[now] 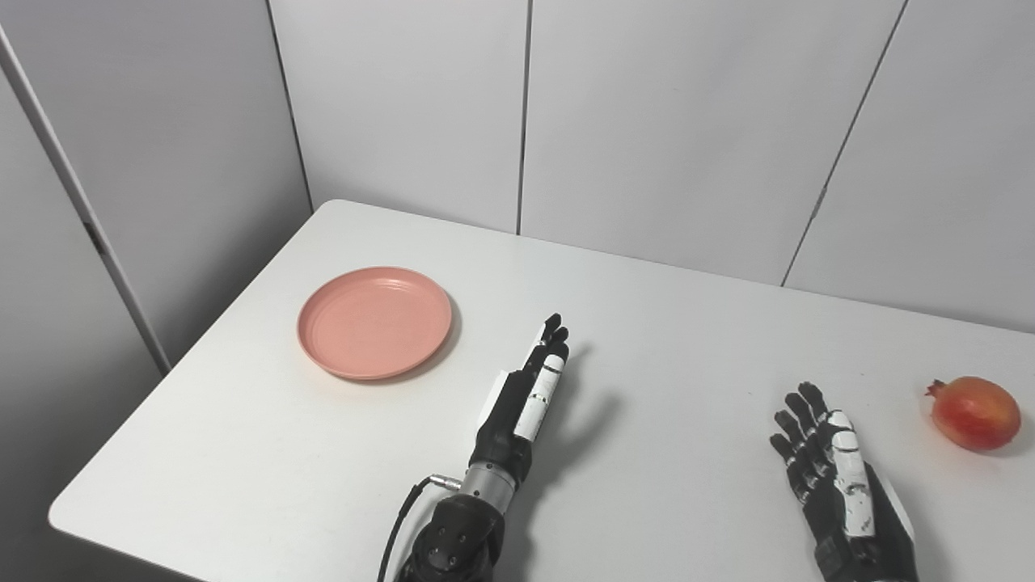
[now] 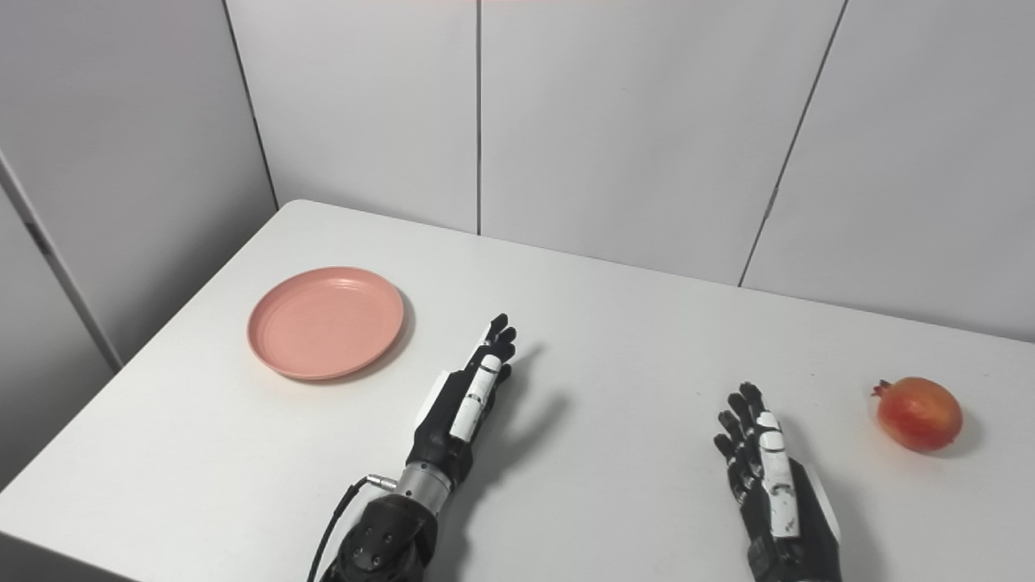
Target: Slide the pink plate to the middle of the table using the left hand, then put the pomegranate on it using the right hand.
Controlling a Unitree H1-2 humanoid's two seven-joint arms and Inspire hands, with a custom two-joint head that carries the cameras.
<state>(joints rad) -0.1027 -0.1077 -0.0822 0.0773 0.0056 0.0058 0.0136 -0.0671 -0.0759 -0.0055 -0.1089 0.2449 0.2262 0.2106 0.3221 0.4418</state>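
Two hands of mine reach in over the white table (image 1: 663, 323), and neither holds anything. My left hand (image 1: 525, 396) is turned on edge near the middle of the tabletop, fingers stretched straight and close together, pointing away from me and a little toward the far wall; it is released and grips nothing, with its shadow lying on the table just to its right. The pink plate (image 1: 374, 322) lies flat on the left part of the table, up and to the left of that hand, near it but apart from the fingertips, and nothing lies on it. My right hand (image 1: 833, 465) is low at the right side, thumb side up, fingers extended and slightly spread, also released. The pomegranate (image 1: 974, 412) rests on the table at the far right, its little crown pointing left toward my right hand; it lies beside that hand with bare table between them, and well apart from the plate. A black cable (image 1: 400, 517) loops out at my left wrist. Pale grey wall panels (image 1: 647, 121) stand behind the table.
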